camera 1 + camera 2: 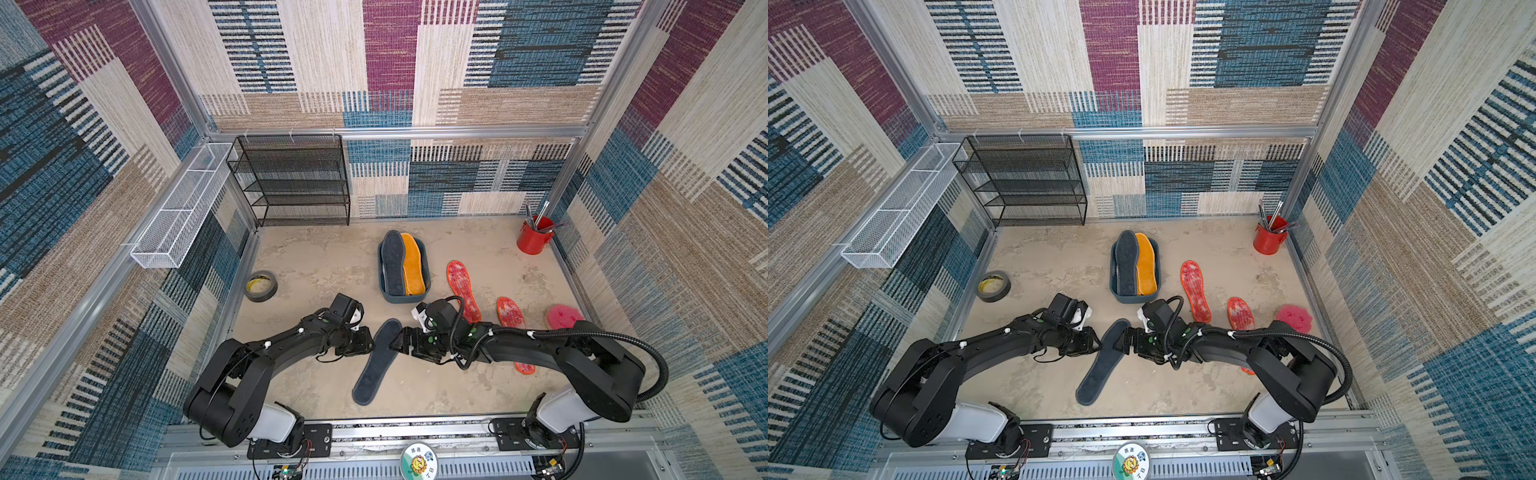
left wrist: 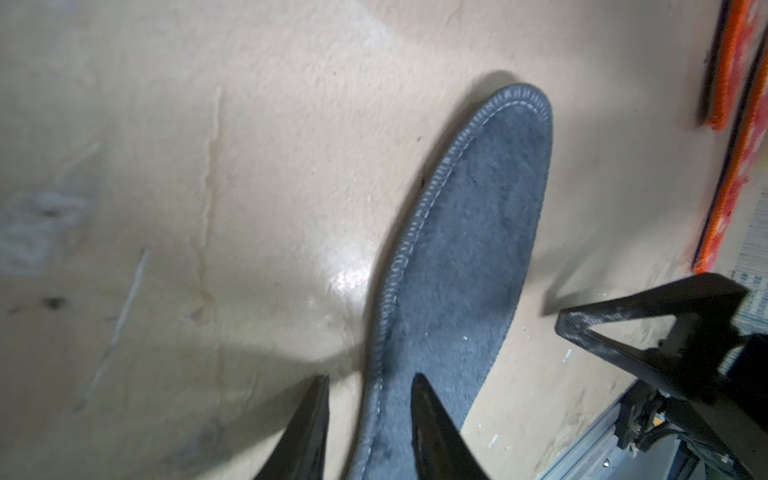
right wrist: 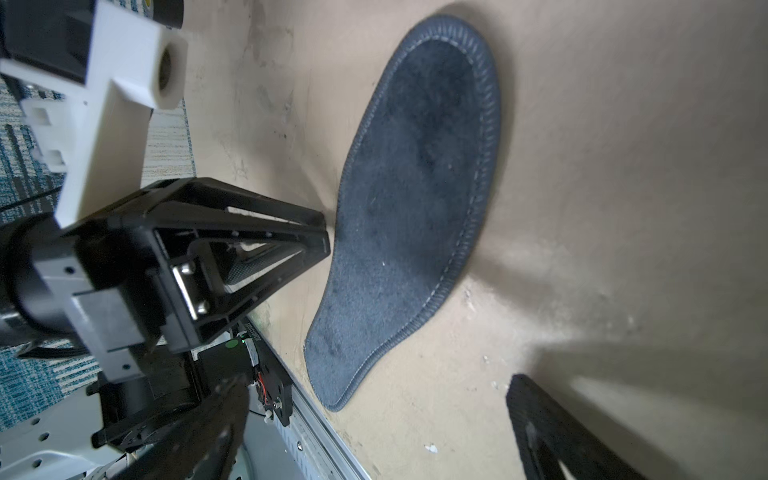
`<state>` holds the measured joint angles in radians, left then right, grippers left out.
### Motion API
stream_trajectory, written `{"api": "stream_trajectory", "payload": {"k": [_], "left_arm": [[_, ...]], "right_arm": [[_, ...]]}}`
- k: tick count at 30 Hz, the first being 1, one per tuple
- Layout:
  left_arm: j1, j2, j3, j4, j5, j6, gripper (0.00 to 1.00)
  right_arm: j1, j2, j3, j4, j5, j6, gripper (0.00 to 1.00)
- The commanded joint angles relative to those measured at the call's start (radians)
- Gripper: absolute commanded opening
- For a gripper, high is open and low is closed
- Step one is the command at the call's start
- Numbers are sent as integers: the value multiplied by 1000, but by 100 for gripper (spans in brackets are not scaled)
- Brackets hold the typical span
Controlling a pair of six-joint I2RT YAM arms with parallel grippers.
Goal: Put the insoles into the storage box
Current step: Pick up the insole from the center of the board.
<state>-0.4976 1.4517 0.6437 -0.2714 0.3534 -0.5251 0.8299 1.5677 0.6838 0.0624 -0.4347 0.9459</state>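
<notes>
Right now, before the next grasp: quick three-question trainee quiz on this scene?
1. True or false: both red-white mottled insoles lie outside the storage box.
2. How many insoles in all lie on the table outside it?
3. The insole between the left claw and right claw is: A orange-yellow, B dark grey, C white.
Key: 1 true; 2 three; 3 B.
</notes>
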Motion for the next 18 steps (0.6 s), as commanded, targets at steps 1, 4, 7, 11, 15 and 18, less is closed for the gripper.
{"api": "stream_trajectory", "payload": {"k": [1, 4, 7, 11, 15, 18], "left_arm": [[-2, 20, -15, -52, -48, 34, 38], [-7, 31, -18, -52, -47, 42, 38], [-12, 44, -26, -51, -36, 38, 38], [-25, 57, -36, -33, -8, 33, 39], [-33, 63, -39, 21, 59, 11, 39], [-33, 54, -58, 98, 135, -17, 37]], "right_arm": [[0, 42, 22, 83, -8, 30, 98], [1, 94, 51, 111, -26, 34, 98], [-1, 126, 60, 137, -35, 45, 98], [-5, 148, 70, 167, -45, 54, 98], [-8, 155, 78, 206, -45, 60, 98], [-11, 154, 80, 222, -50, 60, 98]]}}
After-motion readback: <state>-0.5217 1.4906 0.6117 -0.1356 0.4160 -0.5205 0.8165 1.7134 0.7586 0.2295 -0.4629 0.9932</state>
